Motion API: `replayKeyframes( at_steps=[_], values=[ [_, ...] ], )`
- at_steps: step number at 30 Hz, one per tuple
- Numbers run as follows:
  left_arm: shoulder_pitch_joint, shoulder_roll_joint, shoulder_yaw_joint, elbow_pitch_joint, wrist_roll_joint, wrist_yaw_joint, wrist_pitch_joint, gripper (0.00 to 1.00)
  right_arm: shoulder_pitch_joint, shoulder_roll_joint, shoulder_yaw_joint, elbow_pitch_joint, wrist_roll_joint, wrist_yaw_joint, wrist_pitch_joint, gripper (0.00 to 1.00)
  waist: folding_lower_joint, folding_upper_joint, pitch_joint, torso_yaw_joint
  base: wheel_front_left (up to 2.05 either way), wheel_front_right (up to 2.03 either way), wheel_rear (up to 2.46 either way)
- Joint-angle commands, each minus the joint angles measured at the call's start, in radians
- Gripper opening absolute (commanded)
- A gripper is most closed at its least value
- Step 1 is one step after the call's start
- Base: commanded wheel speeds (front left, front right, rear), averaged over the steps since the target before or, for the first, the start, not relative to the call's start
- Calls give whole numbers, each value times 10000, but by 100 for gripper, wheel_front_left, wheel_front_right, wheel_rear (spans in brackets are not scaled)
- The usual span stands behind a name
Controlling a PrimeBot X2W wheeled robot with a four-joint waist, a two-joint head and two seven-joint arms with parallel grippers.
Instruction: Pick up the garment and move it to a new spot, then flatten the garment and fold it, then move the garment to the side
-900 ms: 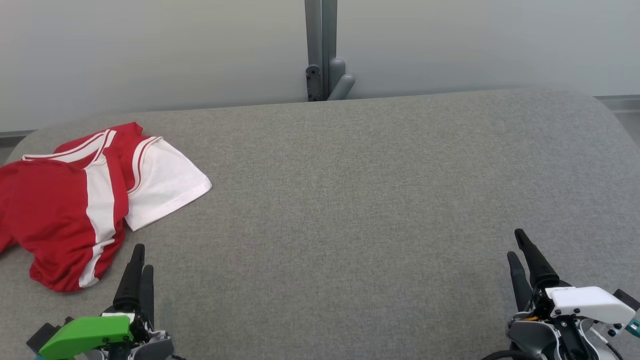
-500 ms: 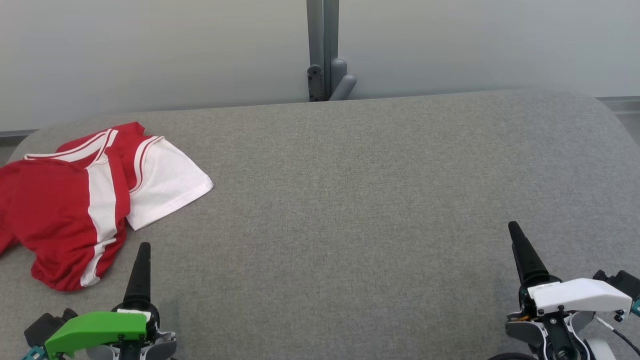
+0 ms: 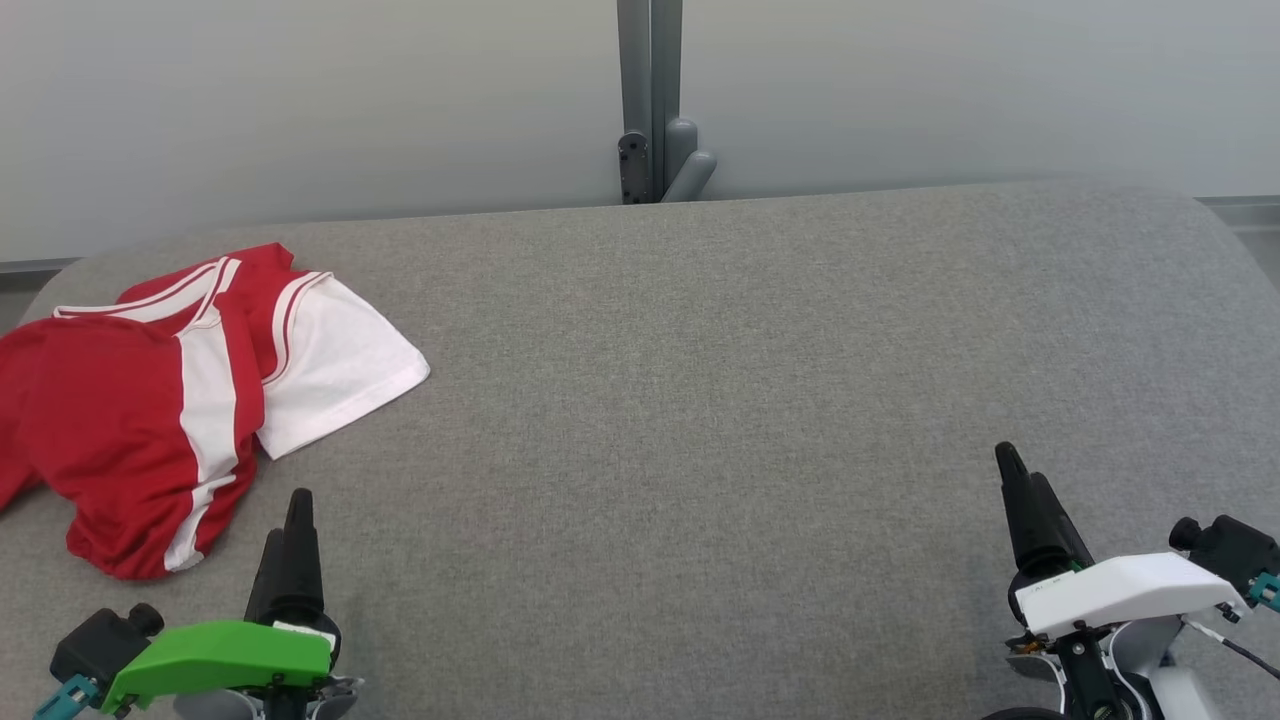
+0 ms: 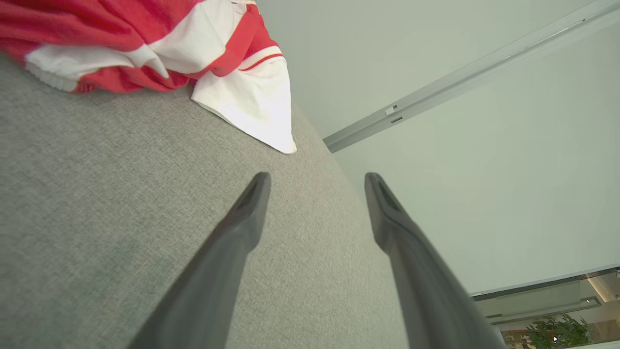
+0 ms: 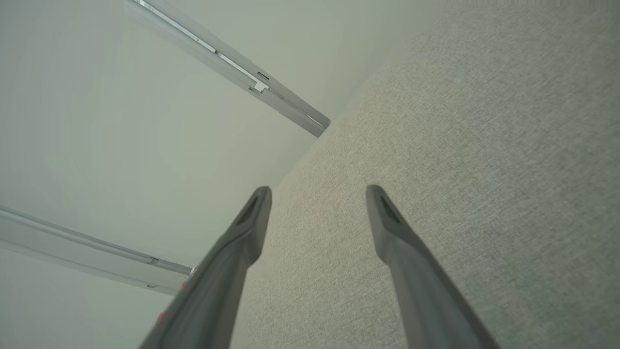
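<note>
The garment (image 3: pixel 180 390) is a crumpled red and white shirt lying at the left side of the grey table (image 3: pixel 700 400). In the left wrist view the garment (image 4: pixel 160 53) fills the upper left corner, one white sleeve pointing toward the fingers. My left gripper (image 3: pixel 293 515) hovers low near the front left, just right of the shirt's lower hem; its jaws stand open (image 4: pixel 317 180) with nothing between them. At the front right, far from the shirt, my right gripper (image 3: pixel 1015 470) is open (image 5: pixel 318 192) over bare cloth.
A grey post with a bracket (image 3: pixel 655 130) rises behind the table's far edge, in front of a pale wall. The table's rounded corners show at far left and far right. Wide grey surface lies between the two grippers.
Both grippers have rolled about their wrists and shifted slightly; the left fingers edged right, the right fingers edged left. The view drifted a little. The garment lies as before.
</note>
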Motion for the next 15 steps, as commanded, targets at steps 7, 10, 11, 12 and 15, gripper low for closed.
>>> replayKeyframes(
  at_steps=[7,10,11,12,15],
  values=[
    [53,62,1,-293,1459,-23,-337,100,34,-91,68,-328,-1495,4,-347,100,0,34,3,5,0,0,0],
    [81,63,-16,-344,1903,-38,-442,100,64,-81,70,-376,-1976,4,-453,100,0,37,12,7,0,0,0],
    [89,64,-25,-355,2060,-46,-480,100,72,-75,67,-394,-2133,4,-486,100,0,38,15,7,0,0,0],
    [103,65,-33,-374,2351,-61,-547,100,90,-66,59,-435,-2448,4,-554,100,0,40,19,7,0,0,0],
    [129,69,-53,-385,2832,-91,-648,100,118,-53,31,-500,-2913,5,-656,100,0,42,23,3,0,0,0]
  ],
)
